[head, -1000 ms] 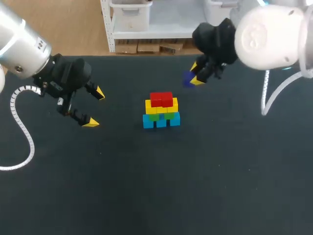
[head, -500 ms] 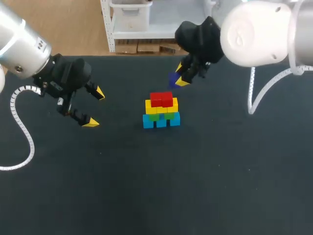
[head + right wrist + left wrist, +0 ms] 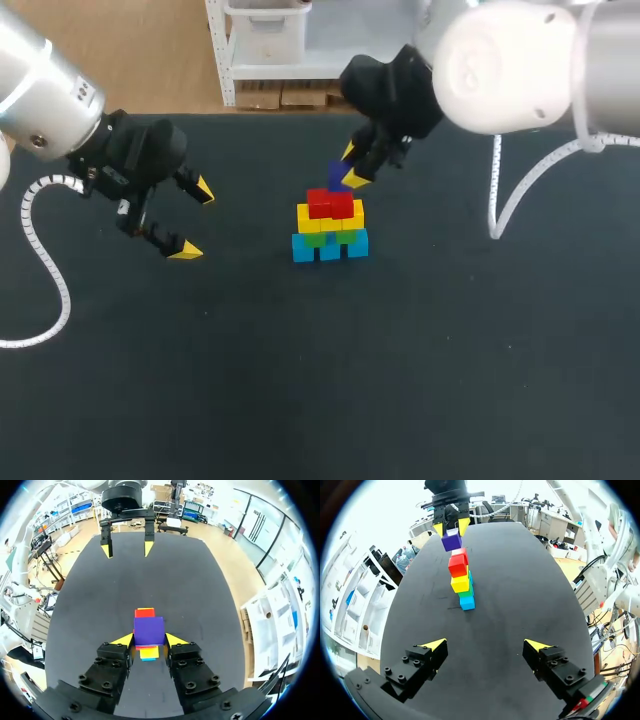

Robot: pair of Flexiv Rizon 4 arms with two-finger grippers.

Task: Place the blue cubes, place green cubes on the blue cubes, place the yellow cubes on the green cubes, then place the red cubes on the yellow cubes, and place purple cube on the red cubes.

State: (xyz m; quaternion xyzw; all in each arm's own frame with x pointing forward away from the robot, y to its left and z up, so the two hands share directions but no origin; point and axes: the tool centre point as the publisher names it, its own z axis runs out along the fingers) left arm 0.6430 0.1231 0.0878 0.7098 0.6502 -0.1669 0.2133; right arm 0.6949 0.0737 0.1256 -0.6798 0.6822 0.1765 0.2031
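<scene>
Your right gripper (image 3: 349, 166) hangs directly above the stack (image 3: 330, 232), fingers clamped on the purple cube (image 3: 336, 174), just over the red cubes (image 3: 331, 203); contact cannot be confirmed. Your left gripper (image 3: 195, 221) hovers well left of the stack, jaws wide.

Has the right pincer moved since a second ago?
Yes. The right pincer, shut on the small purple cube, has moved leftward in the head view, to just above the red cubes topping the stack.
</scene>
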